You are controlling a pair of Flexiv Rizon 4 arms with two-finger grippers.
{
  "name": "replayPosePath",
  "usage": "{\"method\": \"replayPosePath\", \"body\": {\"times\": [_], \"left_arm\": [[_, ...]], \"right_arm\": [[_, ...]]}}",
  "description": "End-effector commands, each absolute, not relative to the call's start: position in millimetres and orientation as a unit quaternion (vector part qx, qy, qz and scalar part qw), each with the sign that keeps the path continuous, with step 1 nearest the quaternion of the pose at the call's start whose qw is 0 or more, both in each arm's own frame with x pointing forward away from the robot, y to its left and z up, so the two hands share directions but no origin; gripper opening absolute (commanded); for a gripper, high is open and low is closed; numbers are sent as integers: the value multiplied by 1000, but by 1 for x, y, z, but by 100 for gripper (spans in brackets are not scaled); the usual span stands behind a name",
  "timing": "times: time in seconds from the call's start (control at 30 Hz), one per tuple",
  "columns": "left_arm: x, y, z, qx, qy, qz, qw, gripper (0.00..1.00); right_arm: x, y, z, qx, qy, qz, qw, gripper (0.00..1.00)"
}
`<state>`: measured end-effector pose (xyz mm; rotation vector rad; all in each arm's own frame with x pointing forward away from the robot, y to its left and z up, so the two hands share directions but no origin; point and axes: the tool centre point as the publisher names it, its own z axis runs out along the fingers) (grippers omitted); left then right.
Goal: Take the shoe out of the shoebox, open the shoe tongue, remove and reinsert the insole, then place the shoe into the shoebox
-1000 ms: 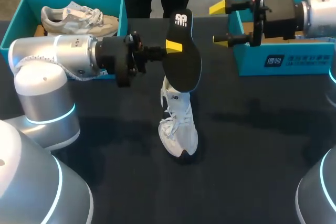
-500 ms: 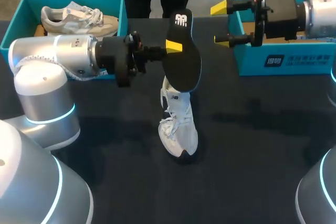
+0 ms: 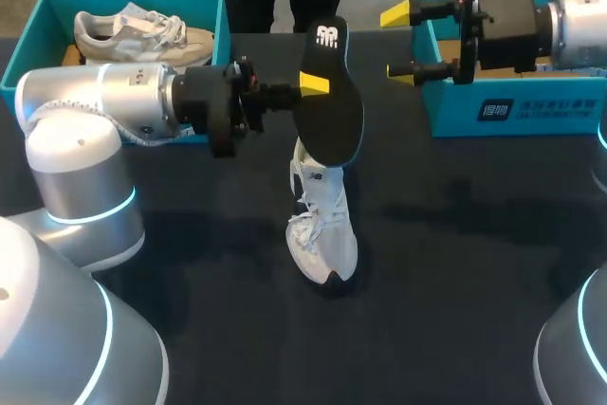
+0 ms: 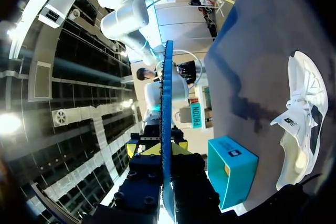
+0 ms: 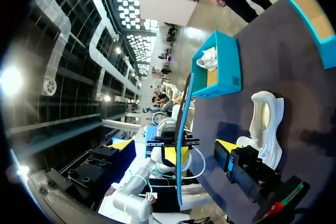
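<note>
- The left tool (image 3: pixel 309 84) is clamped on a thin black foam insole (image 3: pixel 332 111), gripping it at one long edge about halfway along. In the left wrist view the insole (image 4: pixel 167 103) stands edge-on between the two yellow tips.
- The insole hangs upright in the air above the heel end of a white mesh sneaker (image 3: pixel 322 220). The sneaker sits on its sole on the dark desk (image 3: pixel 455 263), toe pointing toward the robot.
- The right tool (image 3: pixel 398 43) is spread wide and holds nothing. It hovers at the near corner of the teal cardboard shoebox (image 3: pixel 493 111) on the right, well apart from the insole.
- A second teal box (image 3: pixel 38 11) on the left holds a beige sneaker (image 3: pixel 142 33).
- The insole looks light, thin and bendy, so it will likely flex or buckle if pushed from the middle. A hold nearer its heel, feeding the toe end in first, seems safer.
- The sneaker looks soft and light, and it may slide or tip on the desk. The free right tool could pinch its heel collar to steady it.
</note>
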<state>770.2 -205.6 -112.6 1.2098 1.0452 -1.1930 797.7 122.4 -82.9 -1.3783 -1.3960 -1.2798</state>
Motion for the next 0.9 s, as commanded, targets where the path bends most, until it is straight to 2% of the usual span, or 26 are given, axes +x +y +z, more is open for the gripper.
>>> {"method": "replayPosePath", "body": {"times": [0.03, 0.27, 0.9], "left_arm": [[770, -206, -113, 510, 440, -502, 543, 0], [770, -206, -113, 510, 440, -502, 543, 0], [770, -206, -113, 510, 440, -502, 543, 0]], "right_arm": [[795, 124, -84, -538, -545, -504, 399, 100], [778, 114, -100, -522, -568, -483, 414, 100], [759, 81, -107, -531, -584, -471, 394, 100]]}}
